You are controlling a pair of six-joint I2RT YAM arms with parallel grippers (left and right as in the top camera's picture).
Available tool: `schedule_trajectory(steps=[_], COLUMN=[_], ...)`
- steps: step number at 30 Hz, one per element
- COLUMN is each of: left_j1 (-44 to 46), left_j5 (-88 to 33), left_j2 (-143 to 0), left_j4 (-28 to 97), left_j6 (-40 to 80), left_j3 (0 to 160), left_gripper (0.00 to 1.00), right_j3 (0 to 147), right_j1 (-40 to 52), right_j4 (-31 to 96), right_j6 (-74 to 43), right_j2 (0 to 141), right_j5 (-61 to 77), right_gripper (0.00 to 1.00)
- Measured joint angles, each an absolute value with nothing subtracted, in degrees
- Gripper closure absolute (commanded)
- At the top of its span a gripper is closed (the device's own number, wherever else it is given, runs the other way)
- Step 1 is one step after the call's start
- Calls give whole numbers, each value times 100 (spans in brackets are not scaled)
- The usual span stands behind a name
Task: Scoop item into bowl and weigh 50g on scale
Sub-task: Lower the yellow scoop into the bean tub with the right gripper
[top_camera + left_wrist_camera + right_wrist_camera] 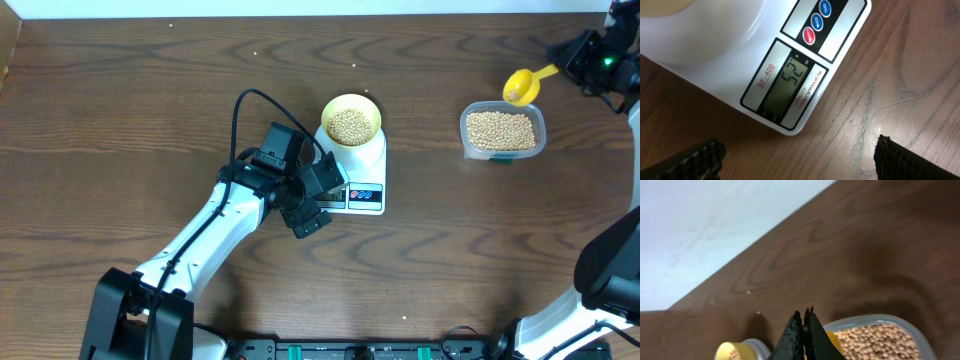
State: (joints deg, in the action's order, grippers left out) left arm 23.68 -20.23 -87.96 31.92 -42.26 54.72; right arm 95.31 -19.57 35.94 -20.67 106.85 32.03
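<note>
Fingers (pixel 699 159) of the left gripper (pixel 327 203) are held wide apart with nothing between them; they are seen at the two lower corners of the left wrist view, over the bare wood of the bench (pixel 150 120), just off the front edge of the scale (pixel 372 160); whether the wood is touched cannot be told. The scale is placed near the middle of the bench, somewhat toward the far edge; its display (pixel 790 82) is turned toward the near edge and 52 is shown on it; three round buttons (pixel 816 21), one red and two blue, are set in a row beside the display. The bowl (pixel 377 112) is stood upright on the far half of the scale and is filled well up with beans (pixel 350 126). More beans are kept in a clear tub (pixel 466 135) toward the right edge, well apart from the scale; the tub is roughly level with the bowl. The right gripper (pixel 804 316) is found near the far right corner; its fingers are pressed together on the handle of a yellow scoop (pixel 520 86); the scoop's round head is held just beyond the far side of the tub, and in the right wrist view the tub is seen to the right of the closed fingers.
</note>
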Motion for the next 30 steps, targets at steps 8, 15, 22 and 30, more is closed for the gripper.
schedule_trajectory(steps=[8,15,22,30], left_j1=[2368,2368,2368,2368], left_j5=[-2023,-2023,-2023,-2023], left_j2=[-8796,-8796,-8796,-8796], left_j4=[3192,3192,3192,3192], left_j6=[-4226,-4226,-4226,-4226], left_j3=[5472,5472,5472,5472], left_gripper=[2,2,2,2], right_j3=[8724,7924,7575,7572], right_j1=[-1850,-1737,-1546,-1531], right_j4=[2783,1874,1767,1787], right_j6=[-2364,-2902,-3262,-3052], right_j2=[10687,10685,10687,10687], right_j5=[2930,2663,2095,1890], right_gripper=[99,99,89,24])
